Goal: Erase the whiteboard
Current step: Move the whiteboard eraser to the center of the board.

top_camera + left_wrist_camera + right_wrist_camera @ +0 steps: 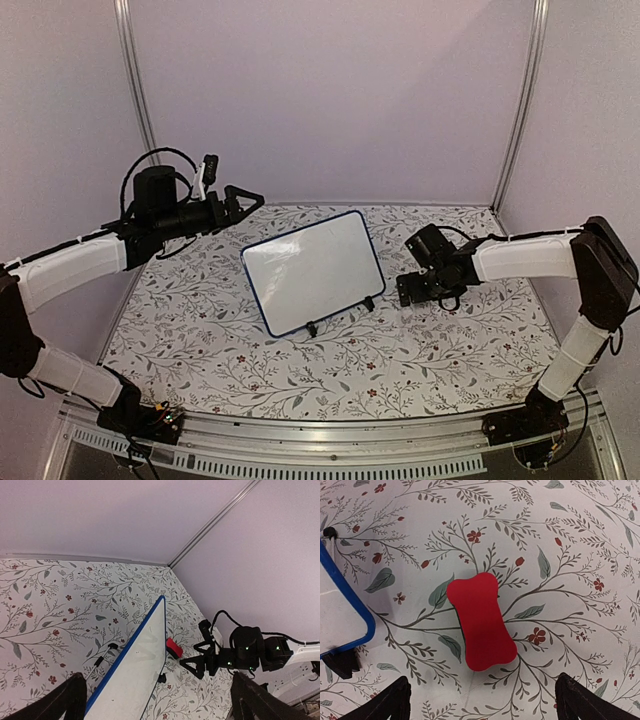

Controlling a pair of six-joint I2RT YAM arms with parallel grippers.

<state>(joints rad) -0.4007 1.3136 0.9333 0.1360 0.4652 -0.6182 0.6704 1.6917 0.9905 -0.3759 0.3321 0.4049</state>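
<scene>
The whiteboard (312, 270), blue-framed, stands tilted on small black feet in the middle of the table, and its face shows no clear marker lines. My left gripper (245, 200) hovers open behind its upper left corner; its wrist view looks down the board's edge (132, 675) between the spread fingers (65, 700). My right gripper (415, 290) is open just right of the board, low over the table. Below it a red bone-shaped eraser (481, 627) lies flat on the cloth, free of both fingers (590, 700). The left wrist view also shows the eraser (174, 647) in front of the right gripper (197, 662).
A floral cloth (200, 340) covers the table. Pale walls close in the back and both sides. A metal rail (320, 445) runs along the near edge by the arm bases. A thin black-tipped prop (102, 657) sticks out behind the board.
</scene>
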